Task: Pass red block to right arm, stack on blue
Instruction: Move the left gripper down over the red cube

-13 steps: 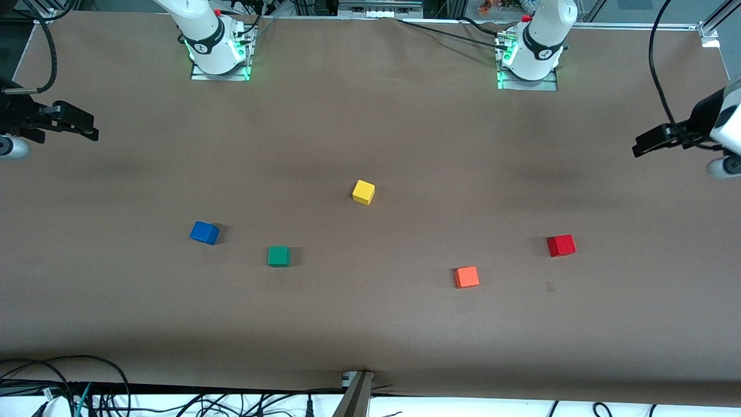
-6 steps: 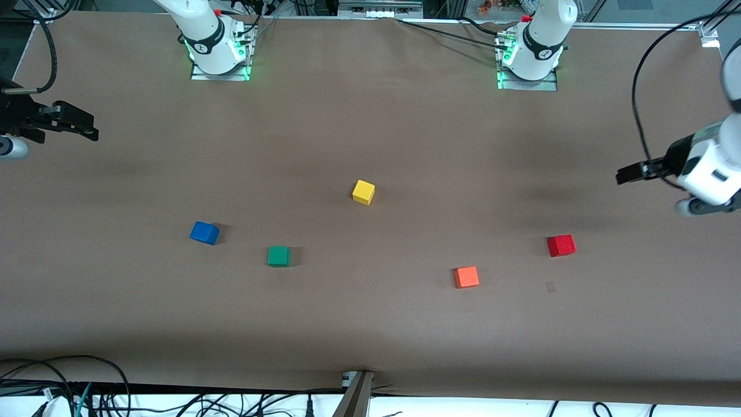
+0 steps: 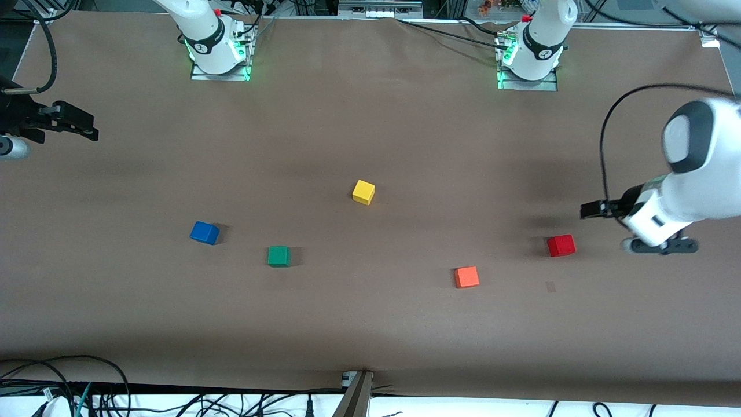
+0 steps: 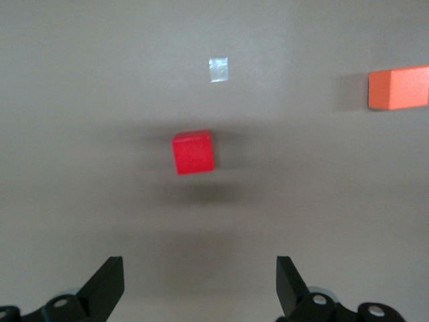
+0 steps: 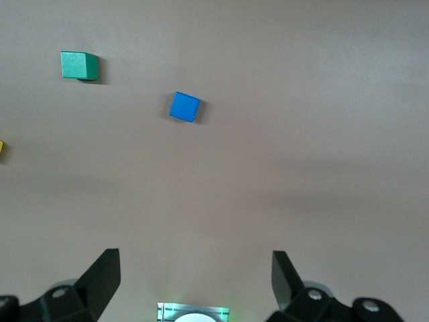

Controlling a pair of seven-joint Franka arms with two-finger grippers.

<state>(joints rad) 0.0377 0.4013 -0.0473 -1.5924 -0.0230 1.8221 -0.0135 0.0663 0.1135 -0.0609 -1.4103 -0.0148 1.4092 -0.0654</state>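
The red block point(image 3: 561, 245) sits lower right in the front view, bare table all round it. The orange cube point(image 3: 466, 277) lies nearer the camera; nothing blocks it. The left gripper point(image 3: 591, 209), jaws wide and empty, is coming down toward the red block. The blue point(image 3: 204, 233) sits mid-left; the right gripper point(image 3: 87, 128) waits, released, at the frame's left edge.

I count five small matte cubes on the brown table point(image 3: 370, 116): one deep-red point(image 3: 561, 245), one bright-blue point(image 3: 204, 233), one green point(image 3: 278, 256), one yellow point(image 3: 363, 191), one orange point(image 3: 466, 277). I count two arms.
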